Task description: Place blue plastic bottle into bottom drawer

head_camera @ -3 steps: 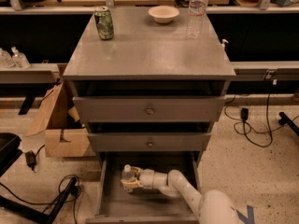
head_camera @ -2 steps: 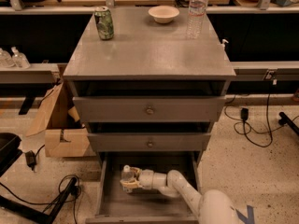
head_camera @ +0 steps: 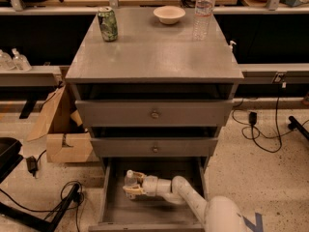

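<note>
The bottom drawer [head_camera: 108, 202] is pulled out below two closed knobbed drawers; it is a deep grey tray. The blue plastic bottle [head_camera: 130, 180], small with a white cap, stands inside the drawer near its back left. My gripper [head_camera: 132, 184] reaches into the drawer from the lower right on a white arm, and its pale fingers [head_camera: 131, 191] sit around the bottle's body. The lower part of the bottle is hidden behind the fingers.
On the cabinet top [head_camera: 154, 52] stand a green can [head_camera: 107, 24], a white bowl [head_camera: 169, 14] and a tall clear water bottle [head_camera: 203, 12]. A cardboard box [head_camera: 60, 129] sits left of the cabinet. Cables lie on the floor on both sides.
</note>
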Robot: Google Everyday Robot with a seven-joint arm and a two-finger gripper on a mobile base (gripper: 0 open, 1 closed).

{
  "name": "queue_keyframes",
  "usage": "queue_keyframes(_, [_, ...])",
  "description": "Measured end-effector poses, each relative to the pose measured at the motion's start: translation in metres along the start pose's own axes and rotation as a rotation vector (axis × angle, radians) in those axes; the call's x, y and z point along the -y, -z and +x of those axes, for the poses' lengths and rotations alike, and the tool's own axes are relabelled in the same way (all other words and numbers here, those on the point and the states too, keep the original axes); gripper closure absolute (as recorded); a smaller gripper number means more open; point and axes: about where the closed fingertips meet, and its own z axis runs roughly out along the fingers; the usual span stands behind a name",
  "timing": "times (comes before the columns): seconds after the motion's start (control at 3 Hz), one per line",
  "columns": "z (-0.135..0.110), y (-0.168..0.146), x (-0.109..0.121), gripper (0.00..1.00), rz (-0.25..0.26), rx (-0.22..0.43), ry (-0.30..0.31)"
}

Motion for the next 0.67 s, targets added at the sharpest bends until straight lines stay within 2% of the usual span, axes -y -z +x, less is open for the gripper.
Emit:
queue_keyframes(0.33, [-0.0004, -0.0028, -0.0016, 0.0, -0.004, 0.002, -0.001])
queue_keyframes(0.67, [-0.0004, -0.0028, -0.0016, 0.0, -0.004, 0.002, -0.001])
